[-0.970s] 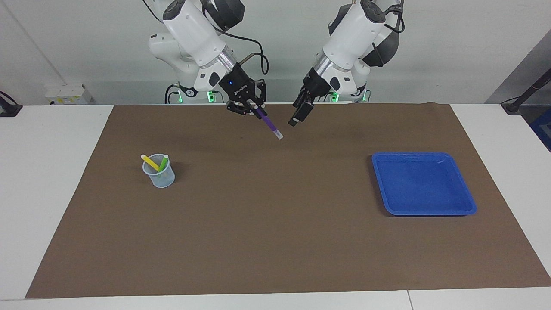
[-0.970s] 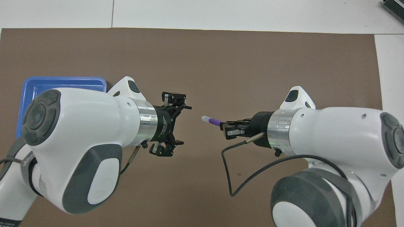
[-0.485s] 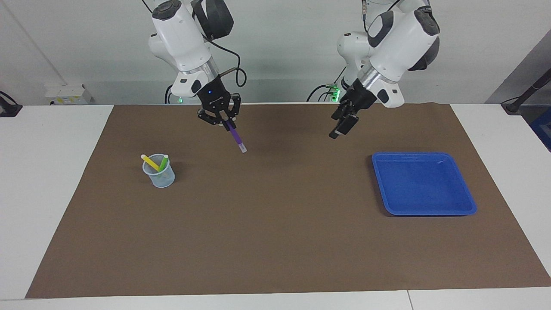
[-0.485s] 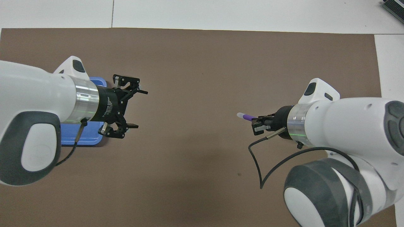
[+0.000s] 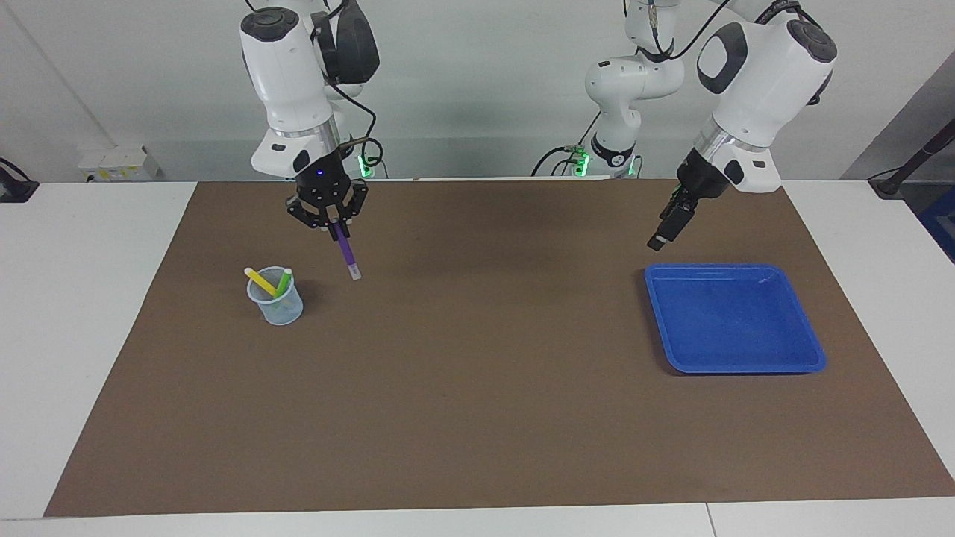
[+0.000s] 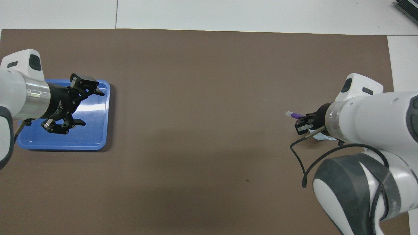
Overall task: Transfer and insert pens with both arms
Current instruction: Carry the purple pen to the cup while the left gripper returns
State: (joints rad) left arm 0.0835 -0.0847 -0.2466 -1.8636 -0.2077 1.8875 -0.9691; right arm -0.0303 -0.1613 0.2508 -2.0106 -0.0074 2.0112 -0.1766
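The right end effector (image 5: 333, 224), clamped on the purple pen (image 5: 345, 253) hanging near-vertical, had the cup (image 5: 276, 302) at its seven o'clock; the left end effector (image 5: 669, 225) stood apart.

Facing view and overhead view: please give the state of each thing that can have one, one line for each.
purple pen: held in the air, tilted, cap end down, beside the cup.
right hand: shut on the purple pen.
left hand: open, holding nothing, over the blue tray.
cup: upright, holding two pens.
yellow pen: leaning in the cup.
green pen: leaning in the cup.
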